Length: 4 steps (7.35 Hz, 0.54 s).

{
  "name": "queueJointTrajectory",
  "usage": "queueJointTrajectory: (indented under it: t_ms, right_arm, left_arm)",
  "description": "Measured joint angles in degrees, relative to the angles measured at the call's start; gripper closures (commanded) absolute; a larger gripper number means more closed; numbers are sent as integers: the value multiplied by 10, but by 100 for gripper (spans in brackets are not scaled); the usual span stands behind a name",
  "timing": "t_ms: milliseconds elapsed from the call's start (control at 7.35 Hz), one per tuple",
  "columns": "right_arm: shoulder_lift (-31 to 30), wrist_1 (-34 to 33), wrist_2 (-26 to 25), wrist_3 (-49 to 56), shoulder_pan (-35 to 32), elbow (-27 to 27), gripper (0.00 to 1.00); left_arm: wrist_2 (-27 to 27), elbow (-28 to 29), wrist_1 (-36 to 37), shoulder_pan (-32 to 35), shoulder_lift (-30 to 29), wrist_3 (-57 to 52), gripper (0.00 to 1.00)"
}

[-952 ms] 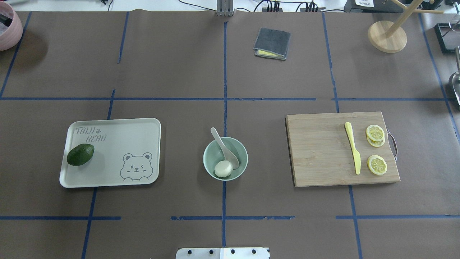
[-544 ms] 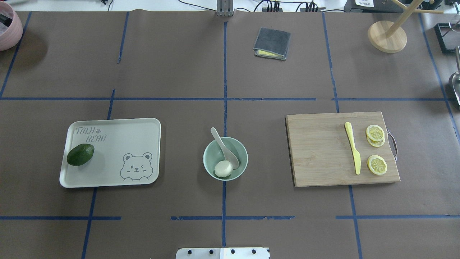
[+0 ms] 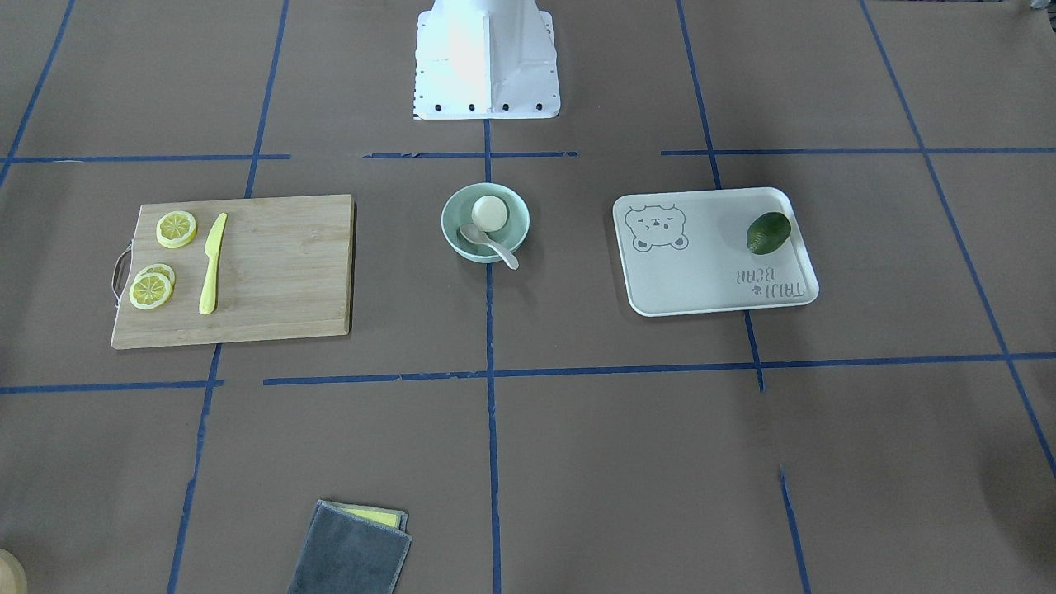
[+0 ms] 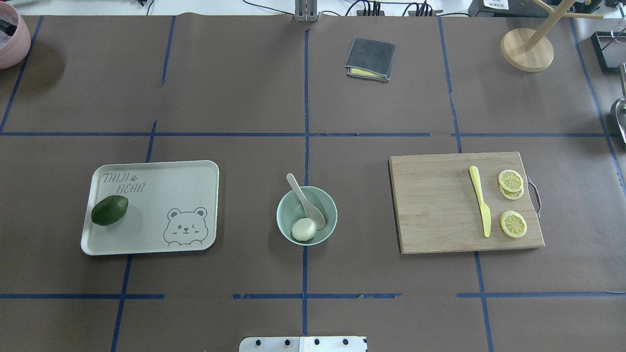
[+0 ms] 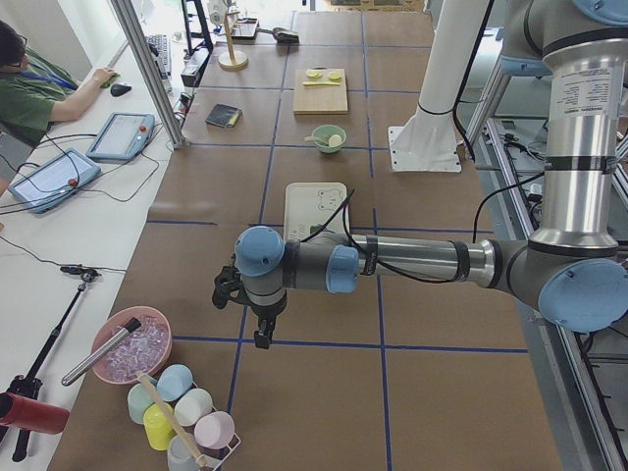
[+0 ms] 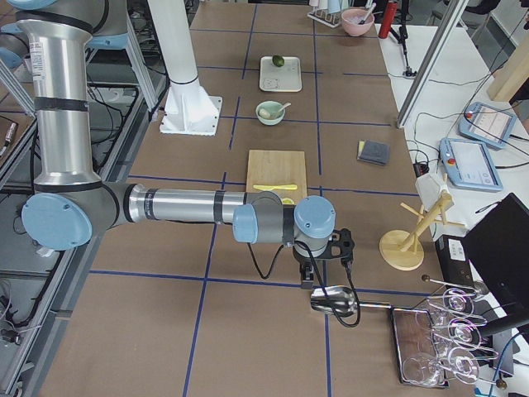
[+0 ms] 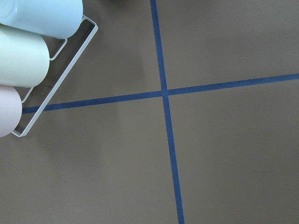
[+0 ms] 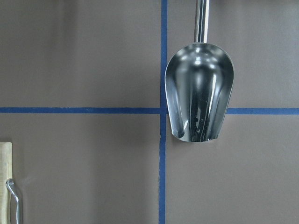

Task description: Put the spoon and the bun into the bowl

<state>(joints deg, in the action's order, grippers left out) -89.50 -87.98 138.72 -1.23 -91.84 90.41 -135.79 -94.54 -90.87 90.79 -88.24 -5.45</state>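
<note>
The pale mint-green bowl (image 4: 282, 215) stands at the table's middle; it also shows in the front-facing view (image 3: 450, 224). The white bun (image 4: 303, 229) lies inside it. The pale spoon (image 4: 306, 201) rests with its scoop in the bowl and its handle over the far rim. Both arms are off to the table's ends, far from the bowl. My left gripper (image 5: 263, 339) shows only in the exterior left view and my right gripper (image 6: 310, 277) only in the exterior right view. I cannot tell whether either is open or shut.
A tray (image 4: 161, 239) with a dark green avocado (image 4: 109, 210) lies left of the bowl. A cutting board (image 4: 430, 205) with a yellow knife (image 4: 480, 201) and lemon slices (image 4: 512, 224) lies right. A grey cloth (image 4: 370, 58), a wooden stand (image 4: 526, 49) and a metal scoop (image 8: 200, 91) are farther off.
</note>
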Motion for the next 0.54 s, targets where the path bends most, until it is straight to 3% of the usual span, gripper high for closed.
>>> queueJointTrajectory:
  t_ms: [544]
  right_arm:
    - [0,0,0,0,0,-1,0]
  left_arm:
    - [1,1,-1,0,1,14,0]
